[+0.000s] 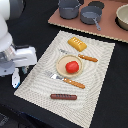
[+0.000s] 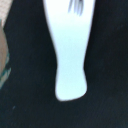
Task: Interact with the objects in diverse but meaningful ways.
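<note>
A glossy red round tomato (image 1: pixel 72 66) sits on a round tan plate (image 1: pixel 61 63) mid-placemat (image 1: pixel 35 80); a brown grill-marked sausage (image 1: pixel 63 96) lies near its front edge. The tool (image 1: pixel 16 79) is open, not clenched.

Lab play-kitchen: black table (image 1: pixel 107 85), placemat (image 1: pixel 35 75), toy pots (image 1: pixel 80 10)

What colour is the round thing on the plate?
Red: the tomato sits on the tan plate, clearest in the exterior view.

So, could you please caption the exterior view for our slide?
Panda gripper hovers beside a placemat holding tomato on plate, bread block, sausage.
</note>
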Controlling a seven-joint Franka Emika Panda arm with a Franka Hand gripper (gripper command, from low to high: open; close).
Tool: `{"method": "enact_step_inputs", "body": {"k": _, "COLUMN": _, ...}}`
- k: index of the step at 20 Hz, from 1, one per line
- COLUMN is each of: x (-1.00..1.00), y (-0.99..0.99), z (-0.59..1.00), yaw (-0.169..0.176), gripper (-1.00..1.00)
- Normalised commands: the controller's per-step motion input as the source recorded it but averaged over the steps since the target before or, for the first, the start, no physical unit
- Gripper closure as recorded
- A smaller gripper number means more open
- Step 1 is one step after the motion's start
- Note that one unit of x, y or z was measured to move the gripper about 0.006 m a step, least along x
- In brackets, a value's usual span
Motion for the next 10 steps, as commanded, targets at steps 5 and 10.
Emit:
{"method": "enact_step_inputs", "body": {"k": 5, "x": 0.40, "y": 0.01, "z": -0.09, "yaw": -0.002, "gripper": -1.00}}
{"method": "enact_step_inputs", "body": {"k": 10, "x": 0.35, "y": 0.00, "z": -0.13, "yaw": -0.003, "gripper": -1.00}}
